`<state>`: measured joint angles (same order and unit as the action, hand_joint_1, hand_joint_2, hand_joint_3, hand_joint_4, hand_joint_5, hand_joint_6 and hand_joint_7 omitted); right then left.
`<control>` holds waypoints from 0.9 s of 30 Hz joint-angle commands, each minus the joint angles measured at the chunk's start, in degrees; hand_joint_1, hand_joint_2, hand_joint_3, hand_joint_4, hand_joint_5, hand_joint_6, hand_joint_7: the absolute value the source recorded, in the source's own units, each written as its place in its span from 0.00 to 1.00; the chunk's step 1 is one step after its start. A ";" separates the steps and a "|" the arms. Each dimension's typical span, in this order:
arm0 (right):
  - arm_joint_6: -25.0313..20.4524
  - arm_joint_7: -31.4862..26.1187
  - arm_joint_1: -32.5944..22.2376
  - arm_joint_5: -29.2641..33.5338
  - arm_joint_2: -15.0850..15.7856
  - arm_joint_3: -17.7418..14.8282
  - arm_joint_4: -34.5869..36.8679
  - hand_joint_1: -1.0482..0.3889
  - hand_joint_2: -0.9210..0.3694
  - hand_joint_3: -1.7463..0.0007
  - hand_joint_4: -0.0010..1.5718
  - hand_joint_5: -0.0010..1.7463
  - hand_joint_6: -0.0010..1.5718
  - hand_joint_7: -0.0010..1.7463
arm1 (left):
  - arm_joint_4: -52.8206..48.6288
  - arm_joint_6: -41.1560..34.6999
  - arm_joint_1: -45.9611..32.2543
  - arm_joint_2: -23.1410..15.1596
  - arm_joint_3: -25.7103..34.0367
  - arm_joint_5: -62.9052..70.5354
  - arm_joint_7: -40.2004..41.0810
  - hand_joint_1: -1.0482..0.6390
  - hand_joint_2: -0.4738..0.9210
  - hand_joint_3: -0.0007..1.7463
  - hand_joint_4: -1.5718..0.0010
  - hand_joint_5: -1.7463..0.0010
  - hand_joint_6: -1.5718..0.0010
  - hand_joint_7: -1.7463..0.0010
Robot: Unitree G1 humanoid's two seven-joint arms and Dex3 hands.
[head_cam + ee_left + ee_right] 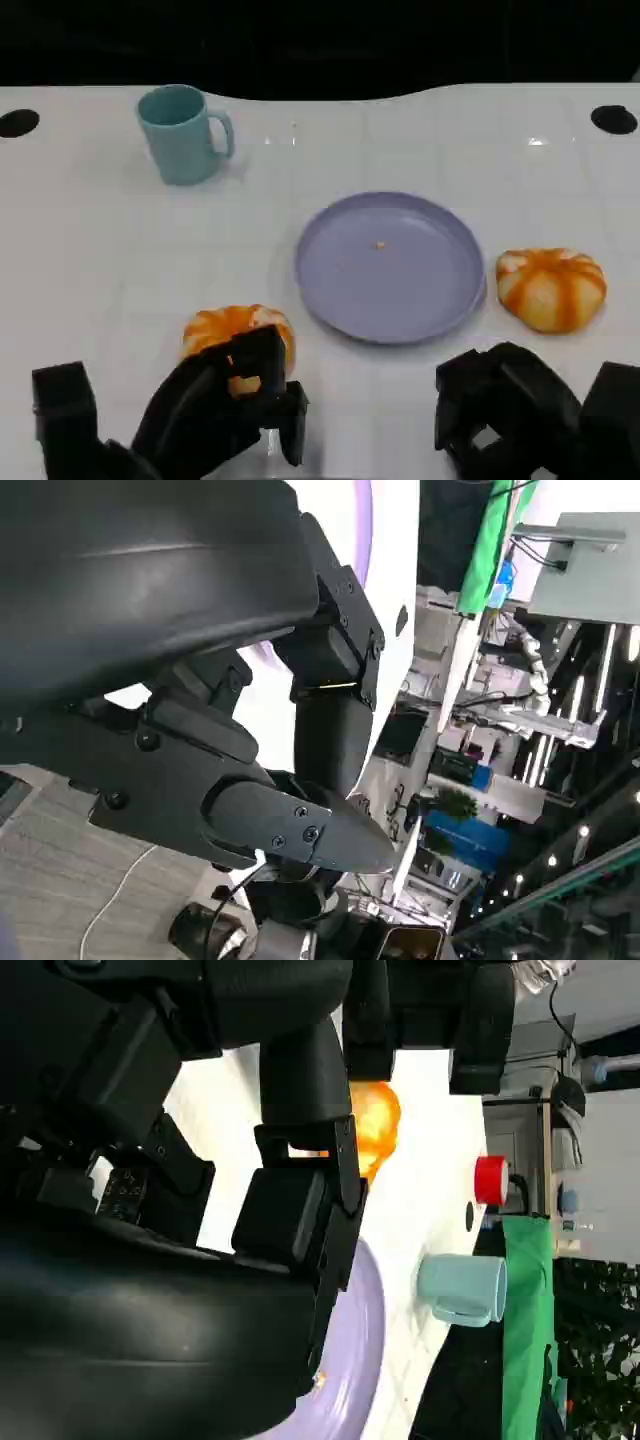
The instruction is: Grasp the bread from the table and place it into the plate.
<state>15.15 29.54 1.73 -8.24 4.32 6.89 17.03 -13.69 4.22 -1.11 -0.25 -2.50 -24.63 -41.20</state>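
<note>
- A white table (pixel 120 270) fills the scene, with a dark edge at the far side.
- A lilac plate (pixel 330 300) sits near the middle of the table, with only a tiny crumb on it.
- The left robot hand (pixel 215 405) is at the near left, its fingers closed above the table, partly hiding an orange-and-white bread roll (pixel 235 330). Whether it is grasping the roll, and how firm any hold is, cannot be told.
- The right robot hand (pixel 510 405) rests at the near right, fingers clenched with nothing in them.
- A second bread roll (pixel 552 288) lies just right of the plate, untouched.
- A teal mug (pixel 182 133) stands far left, well apart from everything.
- Risks, as a judgement: the soft round roll could slip or squash if the hold is shallow; it could catch the plate's raised rim and push the plate toward the second roll; a release too early would drop it on the table short of the plate.
</note>
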 commanded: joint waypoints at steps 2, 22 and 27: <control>-0.45 -0.56 0.06 0.46 0.41 -0.07 -0.28 0.00 0.60 0.32 0.99 0.71 1.00 0.56 | -0.68 0.47 0.45 -0.54 0.77 -0.08 -0.79 0.16 1.00 0.05 0.41 0.00 0.50 0.03; 0.88 -0.44 0.40 0.65 0.28 -0.08 0.92 0.00 0.59 0.32 0.99 0.72 1.00 0.56 | -0.73 0.18 0.79 -0.75 0.92 0.15 -0.38 0.16 1.00 0.05 0.41 0.00 0.50 0.04; -0.09 -0.37 0.29 0.32 0.25 -0.04 0.09 0.00 0.59 0.33 0.99 0.72 1.00 0.56 | -0.58 0.16 0.83 -0.78 0.95 0.14 -0.34 0.16 1.00 0.05 0.42 0.00 0.50 0.04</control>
<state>15.42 29.30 2.07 -7.96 4.28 6.93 17.58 -14.69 4.29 -0.45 -0.27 -2.26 -24.69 -41.37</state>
